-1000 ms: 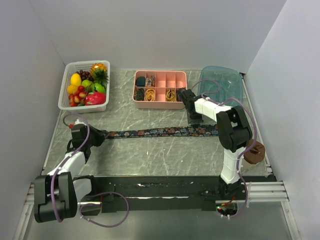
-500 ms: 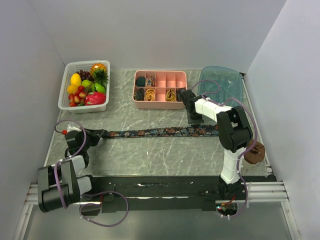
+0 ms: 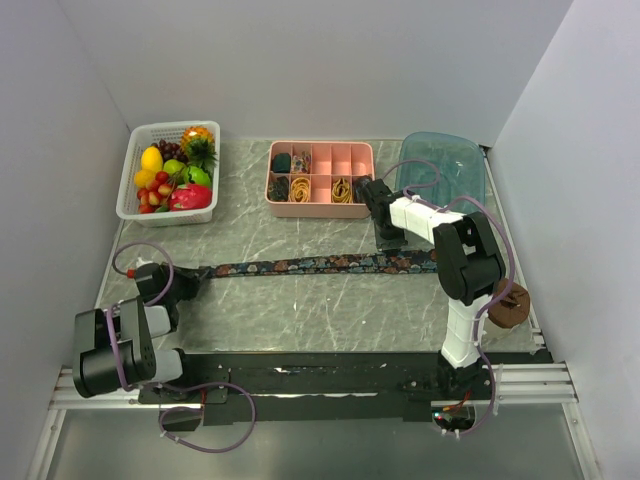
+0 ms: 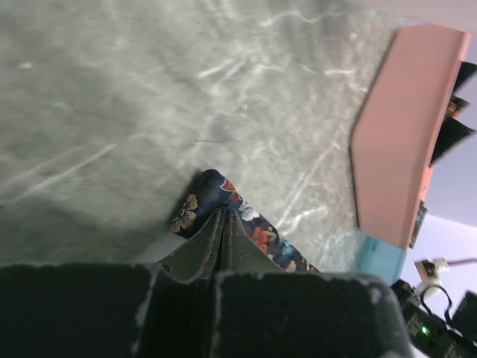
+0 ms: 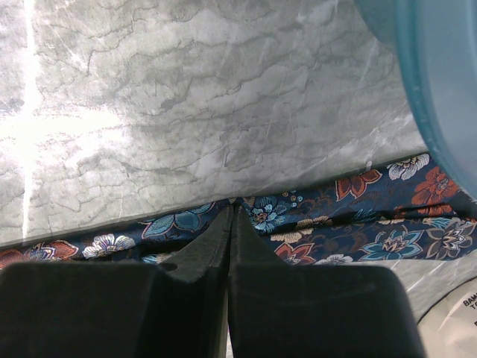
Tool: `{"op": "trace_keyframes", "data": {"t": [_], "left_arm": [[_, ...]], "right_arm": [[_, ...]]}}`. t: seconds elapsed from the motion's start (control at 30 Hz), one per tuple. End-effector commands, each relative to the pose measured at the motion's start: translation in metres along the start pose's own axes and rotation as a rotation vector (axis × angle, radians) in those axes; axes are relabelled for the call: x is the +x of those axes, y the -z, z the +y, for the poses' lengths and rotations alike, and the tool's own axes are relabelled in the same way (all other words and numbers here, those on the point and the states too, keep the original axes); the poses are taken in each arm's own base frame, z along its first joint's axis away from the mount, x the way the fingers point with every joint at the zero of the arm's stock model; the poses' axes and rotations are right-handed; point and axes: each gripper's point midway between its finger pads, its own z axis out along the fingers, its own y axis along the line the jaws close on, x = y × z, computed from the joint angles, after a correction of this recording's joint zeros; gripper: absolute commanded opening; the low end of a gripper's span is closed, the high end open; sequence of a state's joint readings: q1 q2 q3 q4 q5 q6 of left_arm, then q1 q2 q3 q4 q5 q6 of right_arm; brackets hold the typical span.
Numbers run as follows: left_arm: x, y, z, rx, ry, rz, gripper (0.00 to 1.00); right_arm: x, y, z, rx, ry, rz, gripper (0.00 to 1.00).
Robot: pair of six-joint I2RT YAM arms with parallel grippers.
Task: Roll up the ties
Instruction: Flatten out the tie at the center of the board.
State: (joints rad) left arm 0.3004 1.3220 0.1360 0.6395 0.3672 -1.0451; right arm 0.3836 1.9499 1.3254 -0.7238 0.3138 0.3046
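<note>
Folding back toward its base, the left arm [image 3: 120,345] is sitting lower than a second ago, while the left gripper [image 4: 222,224] is staying clenched on the narrow end of the tie [image 3: 320,264]. That tie is lying stretched flat across the table [image 3: 300,320]. The right gripper [image 5: 229,212] is pressing tightly closed, its tips on the far edge of the wide end.

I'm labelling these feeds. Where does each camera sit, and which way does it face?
Top external: above and behind the bases, looking down on the table; both arms show.
Left wrist: on the left arm, looking past the shut left end effector holding the tie.
Right wrist: on the right arm, looking down past the shut right end effector at the tie and blue bin.
Shared: both wrist views show that tie.
</note>
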Motion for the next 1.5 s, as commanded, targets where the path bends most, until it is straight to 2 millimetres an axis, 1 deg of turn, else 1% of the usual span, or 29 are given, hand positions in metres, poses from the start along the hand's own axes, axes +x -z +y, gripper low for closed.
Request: {"op": "trace_keyframes", "data": {"t": [0.0,0.07,0.13,0.17,0.33,0.4,0.43,0.47,0.53,0.57,0.6,0.67,0.7,0.73,0.8,0.87,0.97,1.0,1.03,1.07,1.1,1.13,1.2,1.23,1.27,1.33,1.37,1.43,1.47], "left_arm": [[-0.008,-0.005,0.014,-0.091,0.036,-0.020,0.01],[-0.005,-0.008,0.018,-0.107,0.049,0.000,0.01],[-0.005,-0.011,0.015,-0.090,0.046,0.011,0.01],[0.000,-0.012,0.016,-0.090,0.051,0.035,0.01],[-0.003,-0.014,0.005,-0.045,0.012,0.047,0.01],[-0.009,-0.010,-0.008,-0.009,-0.037,0.028,0.01],[-0.009,-0.007,-0.011,-0.004,-0.046,0.029,0.01],[-0.016,-0.001,-0.025,0.034,-0.074,0.000,0.02],[-0.025,0.005,-0.038,0.054,-0.120,-0.033,0.11],[-0.029,0.013,-0.047,0.061,-0.138,-0.053,0.16],[-0.035,0.018,-0.056,0.073,-0.171,-0.074,0.29],[-0.042,0.030,-0.064,0.058,-0.203,-0.107,0.42],[-0.049,0.034,-0.073,0.064,-0.231,-0.127,0.63],[-0.054,0.037,-0.075,0.052,-0.240,-0.149,0.71],[-0.059,0.045,-0.082,0.030,-0.265,-0.157,0.84],[-0.062,0.047,-0.083,0.002,-0.276,-0.155,0.86],[-0.064,0.047,-0.072,-0.079,-0.280,-0.131,0.87],[-0.065,0.047,-0.071,-0.097,-0.285,-0.129,0.86],[-0.063,0.046,-0.064,-0.127,-0.280,-0.116,0.86],[-0.063,0.044,-0.058,-0.152,-0.275,-0.109,0.85],[-0.063,0.043,-0.054,-0.168,-0.273,-0.107,0.84],[-0.061,0.042,-0.048,-0.189,-0.264,-0.097,0.83],[-0.057,0.037,-0.035,-0.227,-0.256,-0.075,0.82],[-0.055,0.036,-0.032,-0.234,-0.250,-0.067,0.82],[-0.054,0.033,-0.029,-0.240,-0.245,-0.058,0.82],[-0.052,0.030,-0.026,-0.241,-0.238,-0.050,0.80],[-0.052,0.027,-0.024,-0.242,-0.236,-0.047,0.79],[-0.050,0.022,-0.021,-0.243,-0.236,-0.030,0.76],[-0.051,0.020,-0.021,-0.237,-0.235,-0.033,0.76]], "right_arm": [[0.008,0.007,-0.006,0.005,0.000,0.029,0.00],[0.007,0.009,-0.006,0.001,0.000,0.024,0.00],[0.006,0.010,-0.006,-0.002,-0.003,0.021,0.00],[0.005,0.011,-0.006,-0.003,-0.001,0.018,0.00],[-0.004,0.018,-0.005,-0.013,-0.009,-0.009,0.00],[-0.011,0.024,-0.005,-0.017,-0.017,-0.033,0.00],[-0.013,0.027,-0.006,-0.015,-0.017,-0.038,0.00],[-0.019,0.032,-0.007,-0.018,-0.022,-0.057,0.00],[-0.027,0.042,-0.008,-0.021,-0.031,-0.086,0.00],[-0.032,0.047,-0.007,-0.025,-0.034,-0.104,0.00],[-0.036,0.054,-0.008,-0.030,-0.040,-0.124,0.00],[-0.043,0.064,-0.007,-0.034,-0.043,-0.155,0.00],[-0.045,0.070,-0.006,-0.039,-0.043,-0.172,0.00],[-0.047,0.074,-0.006,-0.042,-0.043,-0.184,0.00],[-0.050,0.084,-0.001,-0.048,-0.037,-0.209,0.00],[-0.051,0.092,0.006,-0.062,-0.028,-0.227,0.00],[-0.052,0.102,0.019,-0.096,-0.006,-0.263,0.00],[-0.051,0.110,0.031,-0.125,0.019,-0.284,0.00],[-0.054,0.116,0.042,-0.165,0.027,-0.311,0.00],[-0.053,0.120,0.054,-0.201,0.051,-0.326,0.00],[-0.050,0.128,0.069,-0.245,0.077,-0.345,0.00],[-0.054,0.136,0.086,-0.292,0.092,-0.386,0.00],[-0.051,0.145,0.113,-0.377,0.135,-0.412,0.00],[-0.049,0.156,0.137,-0.442,0.154,-0.442,0.00],[-0.045,0.164,0.155,-0.523,0.177,-0.436,0.00],[-0.038,0.172,0.188,-0.629,0.198,-0.424,0.00],[-0.037,0.180,0.212,-0.733,0.215,-0.423,0.00],[-0.033,0.190,0.238,-0.824,0.222,-0.405,0.00],[-0.041,0.203,0.253,-0.882,0.222,-0.436,0.00]]}}
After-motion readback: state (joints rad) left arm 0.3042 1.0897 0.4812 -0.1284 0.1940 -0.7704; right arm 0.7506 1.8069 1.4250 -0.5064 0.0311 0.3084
